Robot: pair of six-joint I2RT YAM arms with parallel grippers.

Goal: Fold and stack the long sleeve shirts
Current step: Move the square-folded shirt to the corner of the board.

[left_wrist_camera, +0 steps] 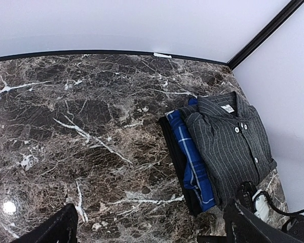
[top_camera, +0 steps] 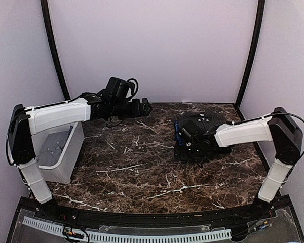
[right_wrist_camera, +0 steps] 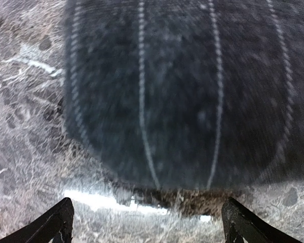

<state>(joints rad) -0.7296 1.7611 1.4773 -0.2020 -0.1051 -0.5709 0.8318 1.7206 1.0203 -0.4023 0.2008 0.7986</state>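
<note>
Two long sleeve shirts lie folded in one stack on the right side of the dark marble table (top_camera: 131, 174), near its back right corner. The black pinstriped shirt (left_wrist_camera: 233, 147) is on top, collar and label toward the back wall and its button placket facing up. The blue-and-navy plaid shirt (left_wrist_camera: 191, 157) lies under it and shows as a strip along the stack's left edge. A further dark layer of cloth peeks out beneath the plaid; what it belongs to cannot be told. The right gripper (right_wrist_camera: 147, 212) is low over the near-left part of the stack. In its wrist view the pinstriped cloth fills most of the frame, blurred, with the folded edge and a band of marble below it. Its two fingers (right_wrist_camera: 58, 223) are spread wide with nothing between them, and whether they touch the cloth cannot be told. The left gripper (top_camera: 144, 108) hangs above the table toward the back, well apart from the stack and left of it. Its jaws are also parted and empty, and its camera looks across bare marble at the shirts. A white plastic bin (top_camera: 58, 152) stands at the table's left edge beside the left arm.
</note>
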